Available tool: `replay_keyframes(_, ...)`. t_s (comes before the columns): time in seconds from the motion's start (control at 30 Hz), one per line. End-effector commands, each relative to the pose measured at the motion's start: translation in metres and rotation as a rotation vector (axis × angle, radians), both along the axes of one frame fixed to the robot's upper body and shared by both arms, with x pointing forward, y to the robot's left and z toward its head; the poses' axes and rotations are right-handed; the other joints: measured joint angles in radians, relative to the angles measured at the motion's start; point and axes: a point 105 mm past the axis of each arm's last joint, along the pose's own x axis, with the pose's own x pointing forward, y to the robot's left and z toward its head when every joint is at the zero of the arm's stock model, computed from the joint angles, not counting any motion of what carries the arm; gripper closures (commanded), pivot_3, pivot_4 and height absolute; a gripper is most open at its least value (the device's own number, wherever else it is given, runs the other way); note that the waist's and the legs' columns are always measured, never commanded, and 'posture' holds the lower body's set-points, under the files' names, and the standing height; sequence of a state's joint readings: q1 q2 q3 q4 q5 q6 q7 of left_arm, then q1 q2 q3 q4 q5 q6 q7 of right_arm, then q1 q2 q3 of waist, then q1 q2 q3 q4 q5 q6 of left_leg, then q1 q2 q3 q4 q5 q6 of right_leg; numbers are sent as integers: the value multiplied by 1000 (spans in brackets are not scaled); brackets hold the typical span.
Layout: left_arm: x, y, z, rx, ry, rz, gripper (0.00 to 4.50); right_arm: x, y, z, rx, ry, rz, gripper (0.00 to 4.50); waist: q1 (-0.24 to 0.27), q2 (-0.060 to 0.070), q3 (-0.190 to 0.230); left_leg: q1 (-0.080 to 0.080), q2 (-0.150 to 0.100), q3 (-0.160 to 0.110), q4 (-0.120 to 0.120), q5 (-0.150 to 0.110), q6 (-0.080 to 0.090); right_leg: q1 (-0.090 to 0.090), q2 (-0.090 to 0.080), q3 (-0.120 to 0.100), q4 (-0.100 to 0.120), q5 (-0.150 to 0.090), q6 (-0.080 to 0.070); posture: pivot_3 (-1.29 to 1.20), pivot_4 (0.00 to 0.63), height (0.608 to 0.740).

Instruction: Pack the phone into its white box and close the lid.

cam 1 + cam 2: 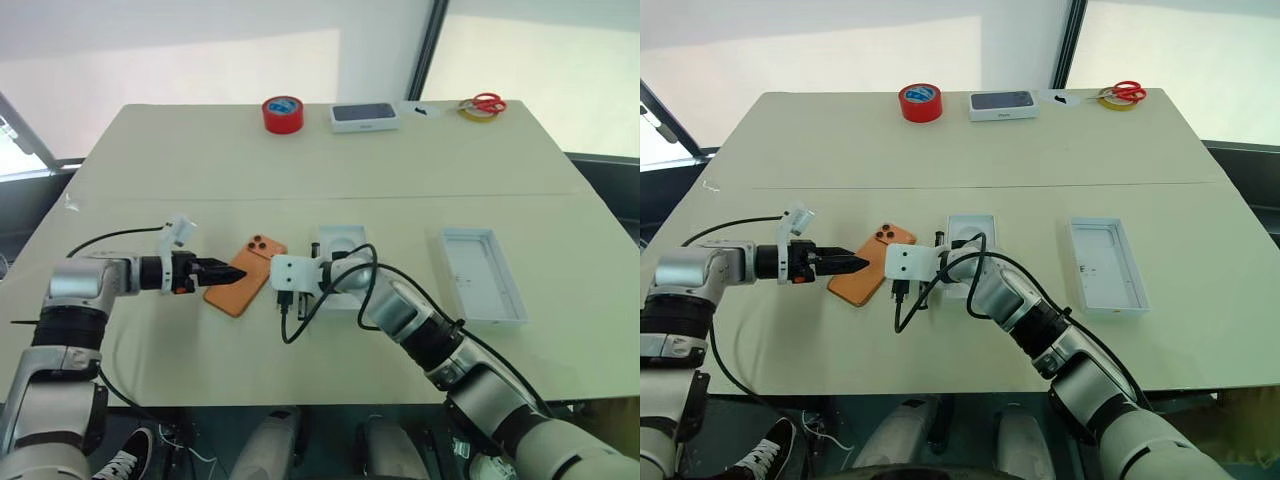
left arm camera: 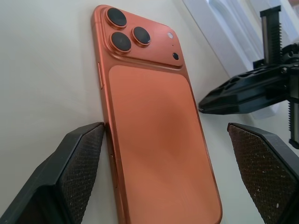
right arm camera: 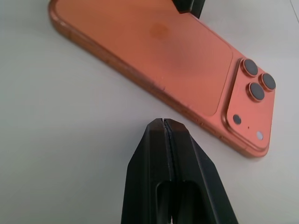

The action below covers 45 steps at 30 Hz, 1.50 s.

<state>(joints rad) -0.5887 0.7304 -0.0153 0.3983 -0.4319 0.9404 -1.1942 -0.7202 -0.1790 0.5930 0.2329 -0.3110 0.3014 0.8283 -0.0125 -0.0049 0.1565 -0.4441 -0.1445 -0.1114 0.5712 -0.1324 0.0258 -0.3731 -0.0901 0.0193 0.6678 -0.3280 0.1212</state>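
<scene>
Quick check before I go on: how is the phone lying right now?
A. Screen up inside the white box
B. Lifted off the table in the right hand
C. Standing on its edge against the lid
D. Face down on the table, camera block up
D: the phone lies flat on the table with its three-lens back up, between the open fingers of the left hand.

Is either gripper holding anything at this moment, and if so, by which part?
Nothing is held. The left gripper stands open astride the phone, lying back up on the table. The right gripper is shut on nothing beside it.
</scene>
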Motion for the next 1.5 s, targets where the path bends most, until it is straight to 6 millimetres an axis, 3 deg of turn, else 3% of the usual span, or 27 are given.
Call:
replay_keyframes(0.03,-21,-21,-30,-69,193,-40,95,6,-1,10,0,-35,-3,4500,0,0,0,0,0,0,0,0,0,0,0,0,0,0,0,0,150,736)
replay_keyframes(0.57,-20,-36,-25,-153,229,-15,95,5,-4,6,-13,-36,1,4500,3,3,-6,1,0,0,-1,0,0,1,-1,0,-1,0,0,0,150,736)
replay_keyframes(0.67,-22,-37,-24,-196,262,-9,894,6,-6,6,-14,-39,-6,4500,1,3,-6,1,0,0,-1,0,0,1,-1,0,-1,0,0,0,150,736)
replay_keyframes(0.83,-22,-36,-23,-225,279,14,3363,6,-7,6,-15,-38,-5,4500,-2,2,-5,1,0,0,-1,0,0,0,-1,0,-1,0,0,0,150,736)
replay_keyframes(1.03,-21,-31,-23,-246,300,52,3363,5,-6,5,-15,-40,-2,4500,-2,2,-5,0,0,0,-2,0,0,0,-1,0,-1,0,0,0,150,736)
replay_keyframes(1.17,-21,-31,-23,-283,315,72,4439,6,-6,8,1,-41,-4,4500,-3,2,-5,1,0,0,-2,0,0,0,-1,0,-1,0,0,0,150,736)
replay_keyframes(1.3,-21,-32,-20,-320,316,83,4439,6,-5,15,49,-41,-7,4500,-4,2,-5,1,0,0,-2,0,0,0,-1,0,-2,0,0,0,150,736)
replay_keyframes(1.43,-18,-33,-9,-396,264,92,4439,2,-9,45,243,37,6,4500,-4,2,-5,1,0,0,-2,0,0,0,-1,0,-2,0,0,0,150,736)
replay_keyframes(1.5,-13,-33,-1,-446,226,114,4500,-2,-14,59,313,89,23,3971,-3,2,-5,0,0,-1,-2,0,0,0,-1,0,-2,0,0,0,150,736)
